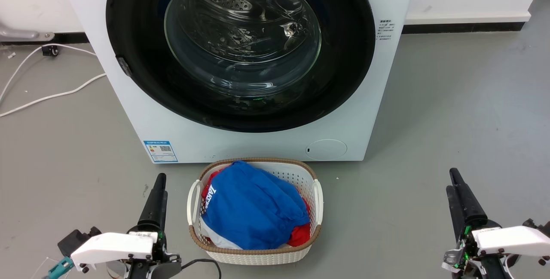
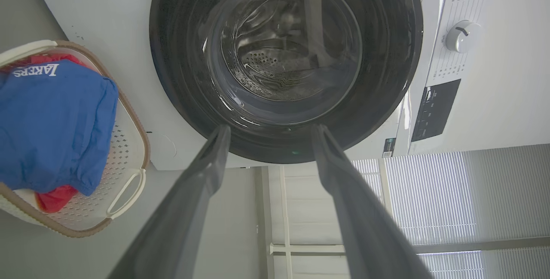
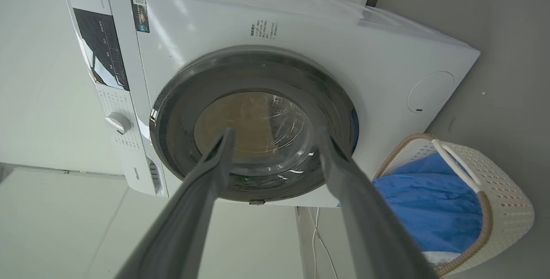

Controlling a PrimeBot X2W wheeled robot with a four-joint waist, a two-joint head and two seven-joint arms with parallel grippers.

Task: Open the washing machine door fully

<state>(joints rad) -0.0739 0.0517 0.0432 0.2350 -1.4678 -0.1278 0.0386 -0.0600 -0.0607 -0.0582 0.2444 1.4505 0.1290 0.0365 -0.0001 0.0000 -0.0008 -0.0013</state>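
The washing machine (image 1: 266, 141) is a white box straight ahead, and the washing machine door (image 1: 242, 42) lies shut flat against its front. It is a glossy black disc with a clear glass window, and the steel drum shows through the glass. A small grey fitting (image 1: 124, 66) sits on the door's left rim. My left gripper (image 1: 160, 178) hovers well above the floor at the lower left, well short of the machine. In the left wrist view my left gripper (image 2: 271, 129) is open and empty, facing the door (image 2: 285, 55). My right gripper (image 1: 453, 178) at the lower right is likewise open (image 3: 275, 132) before the door (image 3: 258, 115).
A white laundry basket (image 1: 318, 193) with a woven brown rim stands on the grey floor between my grippers, right below the door. It holds blue clothes (image 1: 253, 206) and red ones. White cables (image 1: 51, 96) trail on the floor to the left of the machine.
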